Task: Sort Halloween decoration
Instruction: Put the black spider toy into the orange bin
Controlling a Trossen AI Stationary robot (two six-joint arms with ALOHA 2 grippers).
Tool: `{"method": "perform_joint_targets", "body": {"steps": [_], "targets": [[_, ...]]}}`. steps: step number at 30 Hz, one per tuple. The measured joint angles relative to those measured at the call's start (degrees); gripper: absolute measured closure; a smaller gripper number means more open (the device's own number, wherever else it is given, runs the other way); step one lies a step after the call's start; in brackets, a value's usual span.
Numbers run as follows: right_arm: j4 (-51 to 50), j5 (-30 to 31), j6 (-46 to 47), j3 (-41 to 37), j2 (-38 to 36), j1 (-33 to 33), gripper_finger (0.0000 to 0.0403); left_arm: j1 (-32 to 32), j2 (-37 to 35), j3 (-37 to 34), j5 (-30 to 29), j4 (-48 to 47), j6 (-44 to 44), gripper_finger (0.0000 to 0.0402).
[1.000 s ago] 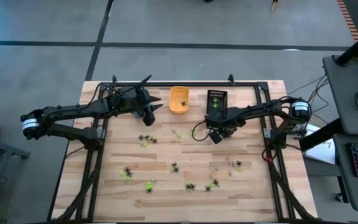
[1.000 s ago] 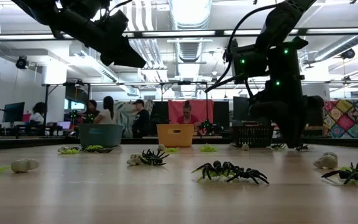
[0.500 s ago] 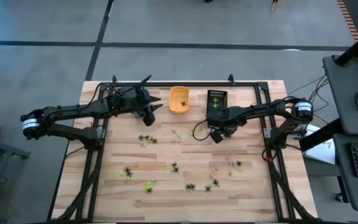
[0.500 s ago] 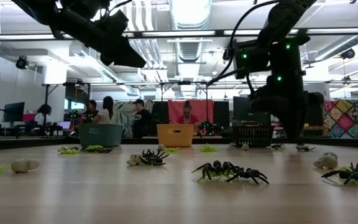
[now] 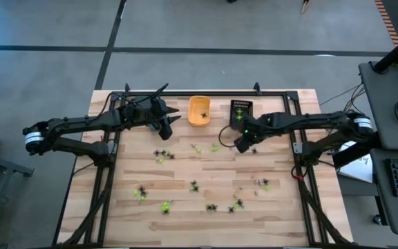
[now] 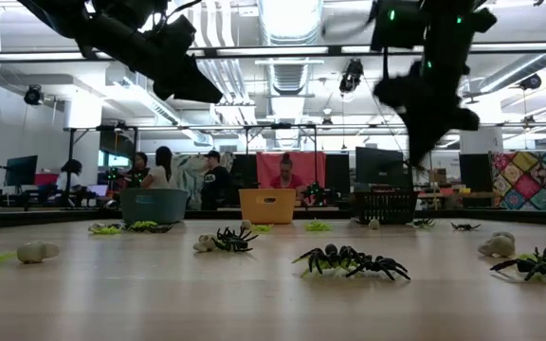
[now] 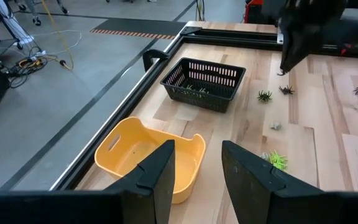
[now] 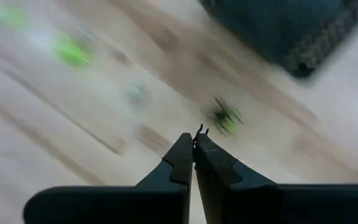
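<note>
While pinched in the shut right claw (image 8: 194, 143), a black spider (image 8: 199, 130) pokes from its tips.

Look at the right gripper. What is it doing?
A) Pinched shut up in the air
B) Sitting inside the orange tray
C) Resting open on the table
A: the right gripper has its fingers pressed together, with tiny black legs poking out at the tips, and it hangs well above the table.

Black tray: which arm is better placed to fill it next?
Right. Its end effector is shut on what looks like a black spider, beside the black tray. The left end effector hangs open near the orange tray.
</note>
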Motion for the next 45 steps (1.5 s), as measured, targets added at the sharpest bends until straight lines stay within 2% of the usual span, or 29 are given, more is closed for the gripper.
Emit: {"method": "perform_joint_targets", "body": {"steps": [4, 9, 13, 17, 20, 25, 34, 41, 45], "targets": [[12.16, -0.15, -4.67, 0.0, -3.36, -0.93, 0.0394, -0.02, 0.0, 0.0, 0.02, 0.3, 0.0, 0.0286], [29.98, -0.09, -13.78, -0.04, -2.03, -4.38, 0.0394, 0.0, -0.02, 0.0, 0.02, 0.57, 0.0, 0.0286], [43.78, -0.03, -21.78, -0.04, 2.85, -7.98, 0.0394, -0.02, -0.02, 0.0, 0.02, 0.6, 0.0, 0.0286], [59.57, -3.45, -28.59, -0.07, 9.6, -11.24, 0.0394, -0.02, -0.02, 0.0, 0.02, 0.51, 0.0, 0.0286], [70.1, -4.14, -31.58, -0.07, 14.97, -13.09, 0.0394, -0.02, -0.02, 0.0, 0.02, 0.41, -0.23, 0.0286], [81.92, -4.51, -34.74, -0.07, 22.4, -15.34, 0.0394, -0.02, -0.02, 0.0, 0.02, -1.49, -1.06, 0.0286], [94.19, -4.55, -38.51, -0.07, 29.85, -16.09, 0.0394, -0.02, -0.02, 0.0, 0.02, -2.43, -1.53, 0.0286], [94.78, -4.09, -37.05, -0.09, 31.5, -16.24, 0.0393, -0.02, -0.02, 0.0, 0.03, -2.42, -1.52, 0.0286], [94.4, -4.17, -36.53, -0.09, 31.48, -16.24, 0.0375, -0.02, -0.02, 0.0, 0.02, -2.4, -1.53, 0.0286]]}}
